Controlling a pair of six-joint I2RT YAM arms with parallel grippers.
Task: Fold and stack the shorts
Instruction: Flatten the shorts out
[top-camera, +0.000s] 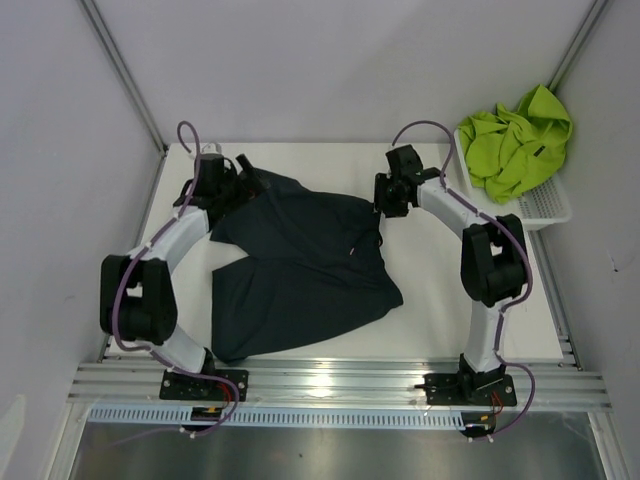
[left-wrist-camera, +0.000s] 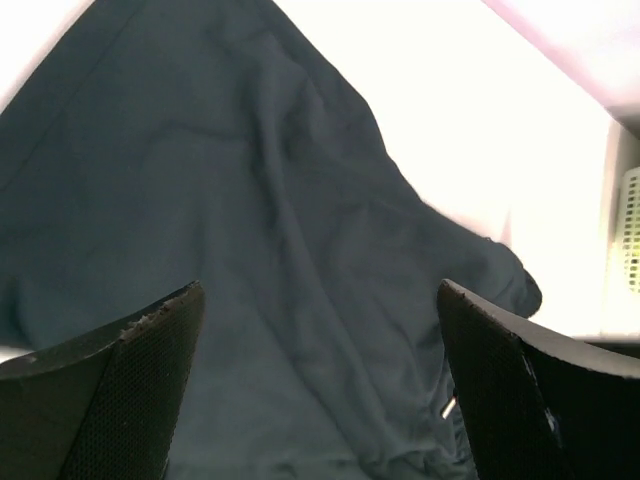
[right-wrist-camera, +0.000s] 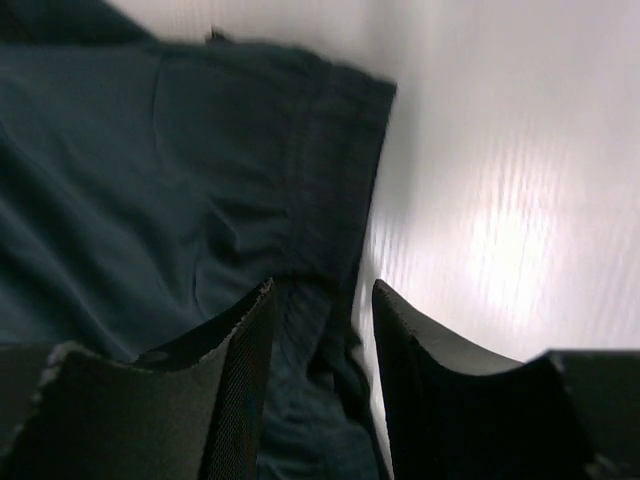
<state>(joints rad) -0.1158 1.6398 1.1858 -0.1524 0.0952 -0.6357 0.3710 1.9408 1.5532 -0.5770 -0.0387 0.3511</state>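
Dark shorts (top-camera: 300, 270) spread flat, centre; green shorts (top-camera: 512, 150) heaped in basket (top-camera: 548, 207), upper right. Left gripper (left-wrist-camera: 320, 300) gaping wide over upper-left corner. Right gripper (right-wrist-camera: 320, 295) narrow astride right hem, grip unclear.

no text to be read anywhere tbh, nothing legible spotted on the dark shorts (top-camera: 300, 260), green shorts (top-camera: 515, 145) or basket (top-camera: 547, 207)

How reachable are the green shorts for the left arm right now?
Probably not reachable: the green shorts lie in the basket at the far right corner, the left arm is over the dark shorts on the far left, and the right arm stands between.
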